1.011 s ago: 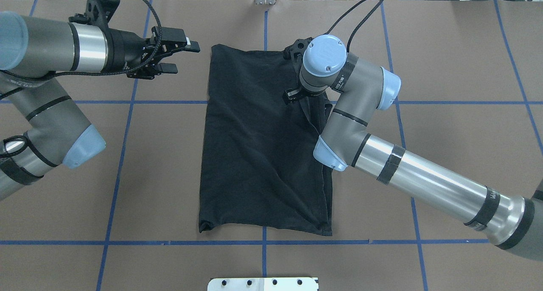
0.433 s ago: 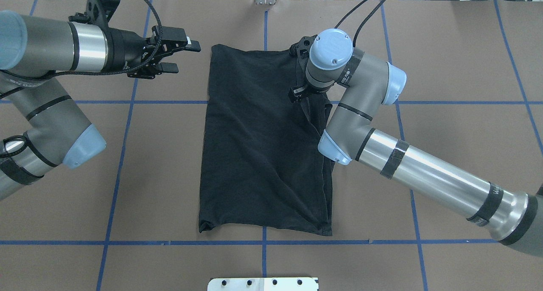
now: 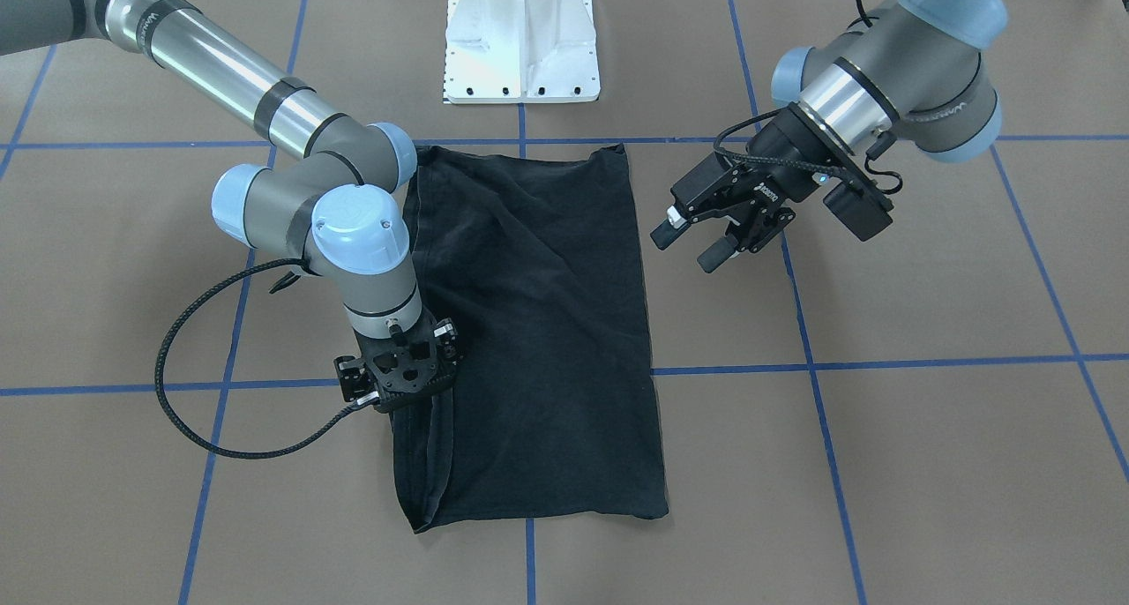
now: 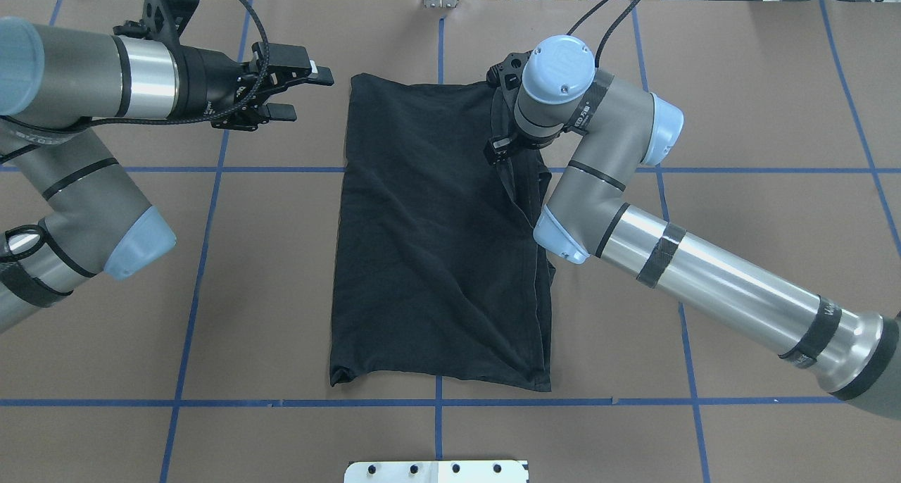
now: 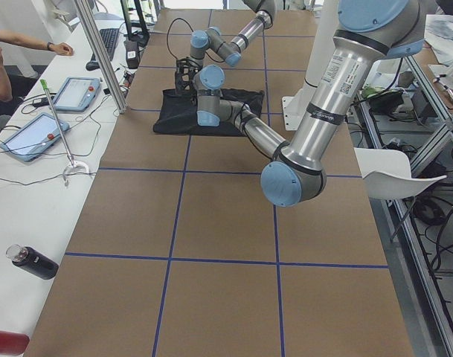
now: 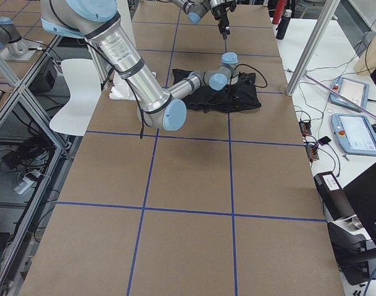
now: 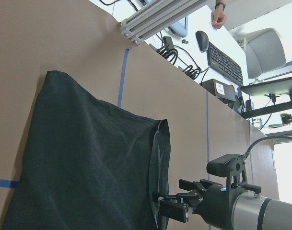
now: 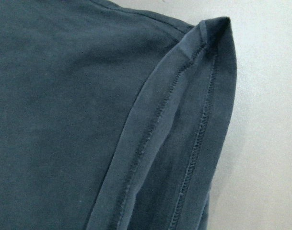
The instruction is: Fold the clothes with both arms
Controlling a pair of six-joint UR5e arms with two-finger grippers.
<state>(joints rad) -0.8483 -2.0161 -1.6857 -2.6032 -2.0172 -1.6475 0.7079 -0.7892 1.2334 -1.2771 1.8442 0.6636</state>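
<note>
Item: black T-shirt [image 4: 436, 243], folded to a long rectangle, lying flat at the centre of the brown table [image 4: 739, 82]. No logo showing. Diagonal creases run toward its 5 o'clock corner in the overhead view.

Left arm [image 4: 77, 82]: left gripper [image 4: 299, 92] at the shirt's 10 o'clock, clear of the fabric and above the table. Fingers parted, nothing between them.

Right arm [image 4: 704, 286]: reaches in from 4 o'clock, wrist pointing straight down over the shirt's edge at about 1 o'clock. The right gripper [image 7: 167, 203] sits at the doubled edge of the cloth. Its fingers are parted, not closed on the fabric. The right wrist view shows a stitched hem [image 8: 184, 143] folded over, lying against the bare table.

Blue tape lines [image 4: 704, 170] grid the table
</note>
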